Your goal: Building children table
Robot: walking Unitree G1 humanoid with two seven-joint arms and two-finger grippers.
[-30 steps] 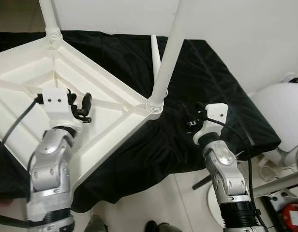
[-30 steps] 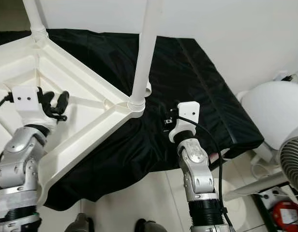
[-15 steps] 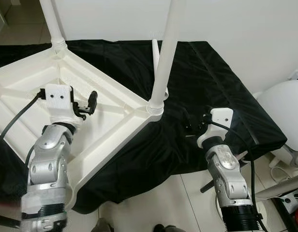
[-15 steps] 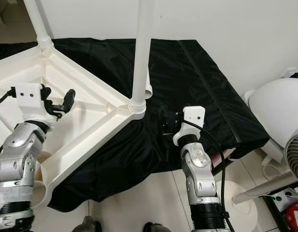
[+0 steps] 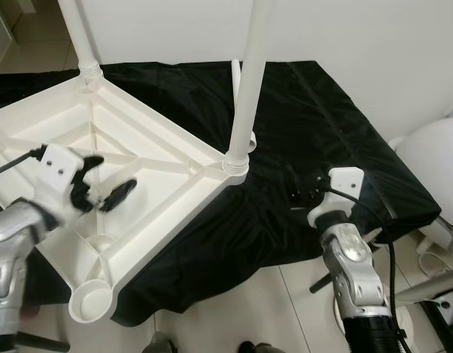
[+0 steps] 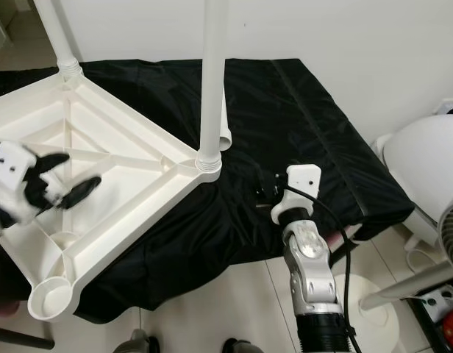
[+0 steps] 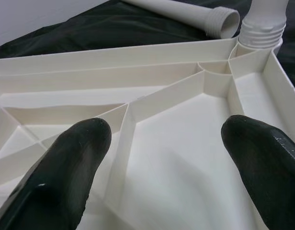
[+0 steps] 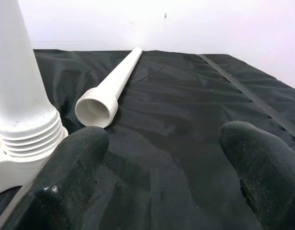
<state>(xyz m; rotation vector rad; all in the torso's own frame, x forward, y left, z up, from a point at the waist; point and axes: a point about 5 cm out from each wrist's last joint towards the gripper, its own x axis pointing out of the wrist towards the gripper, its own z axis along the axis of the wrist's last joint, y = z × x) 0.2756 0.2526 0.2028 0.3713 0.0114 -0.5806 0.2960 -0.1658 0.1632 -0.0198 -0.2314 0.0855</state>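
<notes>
Tabletop [image 5: 160, 158] upturned, left gripper [image 5: 101, 193] above, jaws apart.

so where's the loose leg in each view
Left eye: loose leg behind the corner leg, on the black cloth.
Right eye: low beside that leg.
Left wrist: top, threaded end.
Right wrist: centre-left.
Shared landmark: the corner leg's threaded socket.

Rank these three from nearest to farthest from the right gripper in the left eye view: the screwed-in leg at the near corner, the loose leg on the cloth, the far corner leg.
1. The near corner leg, standing in its socket just to the left of the right gripper.
2. The loose leg, lying on the black cloth behind that corner.
3. The far corner leg, at the tabletop's back-left corner.
</notes>
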